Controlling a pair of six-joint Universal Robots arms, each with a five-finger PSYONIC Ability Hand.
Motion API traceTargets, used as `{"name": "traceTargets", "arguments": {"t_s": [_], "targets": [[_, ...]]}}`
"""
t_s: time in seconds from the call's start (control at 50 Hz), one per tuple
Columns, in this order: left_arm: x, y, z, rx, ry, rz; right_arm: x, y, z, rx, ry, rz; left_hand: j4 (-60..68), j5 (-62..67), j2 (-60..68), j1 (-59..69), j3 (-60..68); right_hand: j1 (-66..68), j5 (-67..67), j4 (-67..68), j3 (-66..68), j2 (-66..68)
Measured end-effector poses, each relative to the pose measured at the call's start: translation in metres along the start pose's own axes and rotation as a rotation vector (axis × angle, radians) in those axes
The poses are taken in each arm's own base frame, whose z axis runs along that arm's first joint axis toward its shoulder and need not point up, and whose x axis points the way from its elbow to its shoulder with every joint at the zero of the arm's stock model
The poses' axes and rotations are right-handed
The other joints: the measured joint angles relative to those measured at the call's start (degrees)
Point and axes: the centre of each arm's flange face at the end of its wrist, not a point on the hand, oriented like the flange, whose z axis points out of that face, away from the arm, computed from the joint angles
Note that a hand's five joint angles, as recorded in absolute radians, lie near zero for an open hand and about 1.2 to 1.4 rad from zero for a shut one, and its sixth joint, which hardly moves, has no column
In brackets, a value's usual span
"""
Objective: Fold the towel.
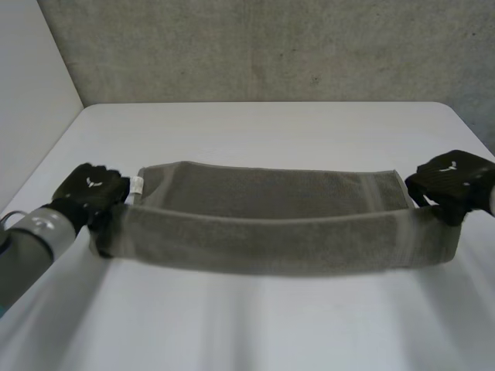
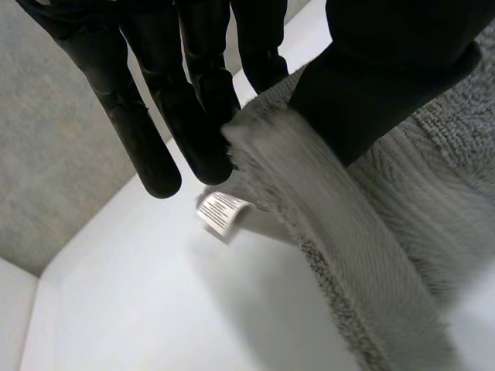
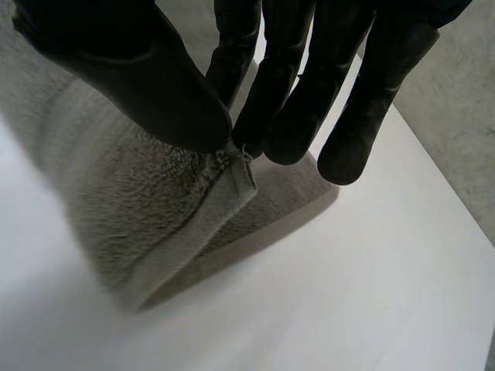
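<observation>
A grey towel (image 1: 263, 220) stretches across the white table (image 1: 263, 124), its near edge lifted and carried over the far half. My left hand (image 1: 91, 189) holds the towel's left end; in its wrist view the thumb and fingers (image 2: 193, 116) pinch the lifted corner of the towel (image 2: 325, 201), and a white label (image 2: 220, 212) hangs just beneath. My right hand (image 1: 452, 182) holds the right end; its thumb and fingers (image 3: 278, 108) pinch the corner of the towel (image 3: 162, 209) there. The towel is held fairly taut between both hands.
A grey wall (image 1: 263, 46) runs behind the table's far edge. A pale wall (image 1: 31, 77) stands at the left. Bare white tabletop (image 1: 255, 325) lies in front of the towel and beyond it.
</observation>
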Motion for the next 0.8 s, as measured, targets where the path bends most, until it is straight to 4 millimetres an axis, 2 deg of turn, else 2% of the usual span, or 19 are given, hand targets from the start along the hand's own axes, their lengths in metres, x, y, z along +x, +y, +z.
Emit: {"name": "traceTargets", "arguments": {"t_s": [0.1,0.16,0.26,0.32,0.36,0.42,0.44,0.5,0.54,0.6,0.64,0.7,0.8], "targets": [[-0.009,-0.003,0.034,0.071,-0.049,0.035,0.005,-0.002,0.032,0.033,0.096,0.001,0.00,0.00,0.00,0.00,0.00,0.00,0.00,0.00,0.00,0.00],[-0.015,-0.006,0.048,0.097,-0.084,0.049,0.009,-0.004,0.044,0.073,0.147,0.019,0.00,0.23,0.00,0.00,0.00,0.00,0.00,0.00,0.00,0.00],[-0.020,-0.010,0.062,0.124,-0.116,0.060,0.015,-0.012,0.054,0.147,0.200,0.044,0.00,0.28,0.00,0.00,0.00,0.00,0.00,0.00,0.00,0.00],[-0.024,-0.020,0.072,0.171,-0.140,0.075,0.021,-0.024,0.060,0.235,0.255,0.053,0.01,0.29,0.00,0.00,0.00,0.00,0.00,0.00,0.00,0.00],[-0.030,-0.034,0.078,0.232,-0.169,0.091,0.032,-0.039,0.062,0.327,0.326,0.055,0.01,0.30,0.00,0.00,0.00,0.00,0.00,0.00,0.00,0.00],[-0.045,-0.073,0.086,0.397,-0.252,0.117,0.059,-0.069,0.056,0.507,0.491,0.056,0.01,0.31,0.01,0.00,0.00,0.00,0.00,0.00,0.00,0.00],[-0.052,-0.093,0.086,0.481,-0.292,0.121,0.072,-0.085,0.048,0.591,0.568,0.055,0.02,0.31,0.01,0.00,0.01,0.01,0.00,0.02,0.00,0.00],[-0.074,-0.151,0.075,0.734,-0.402,0.103,0.101,-0.122,0.017,0.796,0.745,0.055,0.02,0.31,0.01,0.00,0.01,0.04,0.00,0.13,0.02,0.00],[-0.085,-0.177,0.063,0.859,-0.444,0.075,0.110,-0.138,-0.001,0.876,0.806,0.053,0.02,0.31,0.01,0.00,0.01,0.06,0.00,0.30,0.05,0.00],[-0.092,-0.199,0.047,0.968,-0.465,0.023,0.112,-0.147,-0.016,0.911,0.818,0.050,0.02,0.58,0.01,0.00,0.01,0.13,0.11,0.30,0.06,0.00],[-0.092,-0.199,0.043,0.975,-0.455,-0.011,0.108,-0.146,-0.017,0.889,0.784,0.049,0.02,0.65,0.01,0.00,0.01,0.15,0.13,0.30,0.06,0.00],[-0.084,-0.182,0.045,0.894,-0.411,-0.066,0.093,-0.135,-0.011,0.798,0.683,0.053,0.02,0.72,0.01,0.00,0.01,0.15,0.14,0.30,0.06,0.00],[-0.060,-0.125,0.052,0.656,-0.320,-0.132,0.059,-0.098,0.007,0.572,0.488,0.047,0.02,0.72,0.02,0.00,0.02,0.15,0.14,0.30,0.06,0.00]]}}
